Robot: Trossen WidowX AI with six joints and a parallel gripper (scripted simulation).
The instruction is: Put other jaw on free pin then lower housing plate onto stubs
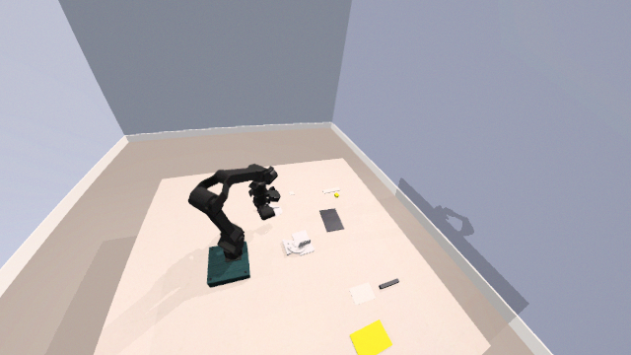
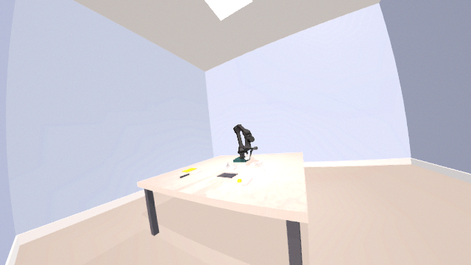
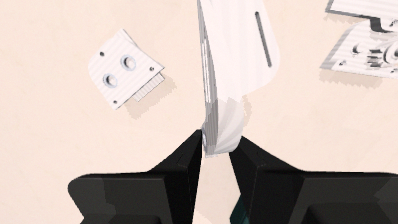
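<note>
- So the black parallel-jaw gripper [image 1: 266, 212] [image 2: 251, 154] [image 3: 214, 133] has its fingers clamped on a curved white piece with a ridged edge [image 3: 227, 130], which looks like the loose jaw.
- A flat white part with a dark slot [image 3: 250, 50] shows right past it; can't tell if they're joined.
- The white plate with two big round holes [image 3: 117, 70], pretty surely the housing plate, is off to the left in the wrist view, apart from the fingers, a ribbed bit poking out at its edge. Not on the stubs, then.
- The white gear-and-plate assembly [image 1: 297, 247] [image 2: 231, 166] [image 3: 337, 56] is over on the right in that view, cut off by the frame and well apart from the held piece. Can't make out its pins.
- Rest of the table [image 1: 148, 296] [image 2: 221, 202]: dark rectangular pad [image 1: 331, 220] [image 2: 227, 175], yellow square [image 1: 371, 338] [image 2: 189, 170], black bar [image 1: 388, 284] [image 2: 185, 176], and a little yellow ball [image 1: 336, 195] [image 2: 239, 180] near a thin white strip [image 1: 331, 190].
</note>
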